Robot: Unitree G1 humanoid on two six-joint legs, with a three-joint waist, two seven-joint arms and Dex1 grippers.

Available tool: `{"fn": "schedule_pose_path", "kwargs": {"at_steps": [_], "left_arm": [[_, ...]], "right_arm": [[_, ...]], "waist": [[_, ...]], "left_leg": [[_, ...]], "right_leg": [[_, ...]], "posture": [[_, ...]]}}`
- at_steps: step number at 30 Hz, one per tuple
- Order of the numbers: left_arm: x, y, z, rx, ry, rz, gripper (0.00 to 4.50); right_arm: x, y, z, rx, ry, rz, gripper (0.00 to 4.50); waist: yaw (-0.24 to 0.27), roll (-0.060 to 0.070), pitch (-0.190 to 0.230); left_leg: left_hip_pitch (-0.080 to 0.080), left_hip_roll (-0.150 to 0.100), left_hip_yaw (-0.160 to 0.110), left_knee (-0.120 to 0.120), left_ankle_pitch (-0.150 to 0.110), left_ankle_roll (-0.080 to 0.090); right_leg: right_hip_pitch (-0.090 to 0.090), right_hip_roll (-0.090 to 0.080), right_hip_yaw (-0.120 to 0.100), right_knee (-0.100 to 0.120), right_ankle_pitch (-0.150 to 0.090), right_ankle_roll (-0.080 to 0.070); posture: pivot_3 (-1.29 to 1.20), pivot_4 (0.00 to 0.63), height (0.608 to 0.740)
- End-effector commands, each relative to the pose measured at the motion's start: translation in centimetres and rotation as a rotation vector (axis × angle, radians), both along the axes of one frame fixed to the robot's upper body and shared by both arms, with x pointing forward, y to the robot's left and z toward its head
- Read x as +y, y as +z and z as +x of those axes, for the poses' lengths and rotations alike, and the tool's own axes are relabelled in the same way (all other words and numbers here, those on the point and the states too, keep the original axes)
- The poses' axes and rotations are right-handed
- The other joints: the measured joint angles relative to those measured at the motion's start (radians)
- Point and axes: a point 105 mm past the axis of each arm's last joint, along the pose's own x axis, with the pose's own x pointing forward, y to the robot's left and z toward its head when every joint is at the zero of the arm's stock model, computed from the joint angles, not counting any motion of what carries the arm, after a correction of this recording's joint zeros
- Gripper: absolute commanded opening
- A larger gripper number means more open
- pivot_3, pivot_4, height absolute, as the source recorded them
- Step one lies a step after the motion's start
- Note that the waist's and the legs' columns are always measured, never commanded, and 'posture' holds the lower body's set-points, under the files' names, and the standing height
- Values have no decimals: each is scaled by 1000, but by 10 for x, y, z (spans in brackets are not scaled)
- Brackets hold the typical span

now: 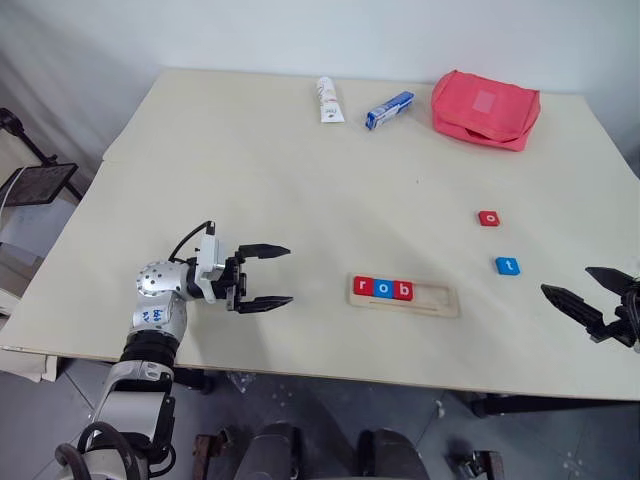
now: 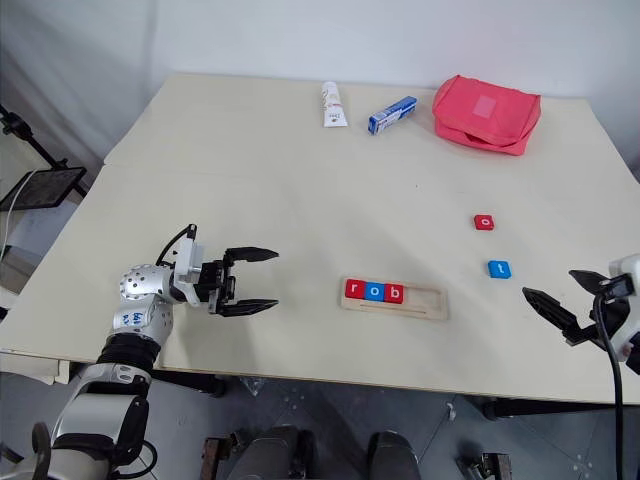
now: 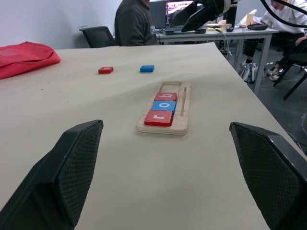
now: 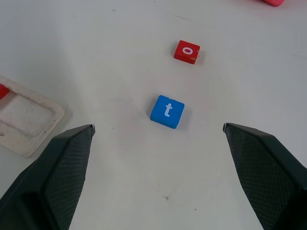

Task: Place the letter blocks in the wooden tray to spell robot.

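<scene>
The wooden tray (image 1: 430,298) lies near the table's front edge, with a red r (image 1: 363,287), a blue o (image 1: 383,289) and a red b (image 1: 402,291) filling its left end. A loose red o block (image 1: 488,218) and a loose blue t block (image 1: 507,265) lie on the table to the tray's right. My left gripper (image 1: 264,276) hovers open and empty left of the tray, pointing toward it. At the table's right front corner my right gripper (image 1: 590,292) is open and empty, short of the blue t (image 4: 167,111) and the red o (image 4: 187,51).
A white tube (image 1: 329,100), a blue-and-white box (image 1: 389,110) and a red pouch (image 1: 487,108) lie along the table's far edge. People sit at a desk beyond the table in the left wrist view.
</scene>
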Motion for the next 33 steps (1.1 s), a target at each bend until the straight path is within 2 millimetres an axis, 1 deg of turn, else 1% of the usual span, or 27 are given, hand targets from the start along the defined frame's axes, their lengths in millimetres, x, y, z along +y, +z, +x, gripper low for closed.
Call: {"fn": "schedule_pose_path", "kwargs": {"at_steps": [1, 5, 11, 14, 19, 23, 24, 26, 28, 30, 33], "left_arm": [[1, 6, -9, -40, -85, 19, 4500], [1, 6, -10, -41, -86, 20, 4500], [1, 6, -11, -41, -90, 18, 4500], [1, 7, -11, -42, -90, 19, 4500], [2, 7, -14, -44, -88, 19, 4500], [2, 7, -15, -44, -85, 17, 4500], [3, 7, -16, -44, -83, 16, 4500], [4, 5, -20, -39, -78, 13, 4500], [4, 4, -24, -35, -76, 10, 4500], [5, 3, -28, -33, -73, 8, 4500], [5, 3, -34, -29, -71, 7, 4500]], "right_arm": [[-1, 10, 0, -41, -6, -19, 4493], [0, 9, 2, -44, -10, -18, 4493], [1, 10, 23, -56, -19, -1, 4493], [1, 11, 40, -59, -24, 7, 4493], [4, 9, 77, -53, -40, 10, 4493], [5, 6, 95, -47, -49, 5, 4493], [7, 5, 103, -46, -52, 6, 4493], [12, 0, 131, -50, -90, 39, 4493], [16, -3, 147, -52, -103, 52, 4493], [20, -5, 159, -55, -104, 59, 4493], [24, -7, 170, -57, -102, 66, 4493]], "waist": [[0, 0, 0], [0, 0, 0], [-3, 0, 0], [-5, 0, 0], [-7, 0, 0], [-5, 0, 0], [-5, 0, 0], [-15, 0, 0], [-29, 0, 0], [-34, 0, 0], [-35, 1, 0]], "left_leg": [[0, 0, 0, 0, 0, 0], [0, 0, 0, 0, 0, 0], [0, 0, 0, 0, 0, 0], [0, 0, 1, 0, 0, 0], [0, 0, 1, 0, 0, 0], [0, 0, 0, 0, 0, 0], [-1, 0, -1, 0, 0, 0], [-1, -1, 0, 0, 0, 0], [-1, -1, 2, 0, 1, 1], [-1, 0, 0, 0, 1, 1], [-1, 0, -1, -2, 1, 1]], "right_leg": [[0, 0, 0, 0, 0, 0], [0, 0, 0, 0, 0, 0], [0, 0, 0, 0, 0, 0], [0, 0, 0, 0, 0, 0], [-1, 0, 0, 0, 0, 0], [-1, 0, -1, 1, 0, 0], [-1, -1, -1, 1, 0, 0], [-1, -1, -1, 1, 0, 0], [-1, -2, -2, 0, 0, 0], [-1, -2, -4, 0, 0, 0], [-2, -2, -4, 1, 0, 0]], "posture": [[0, 150, 740], [0, 150, 740], [0, 150, 740], [0, 150, 740], [0, 150, 740], [0, 150, 740], [0, 150, 740], [0, 150, 740], [0, 150, 740], [0, 150, 740], [0, 150, 740]]}}
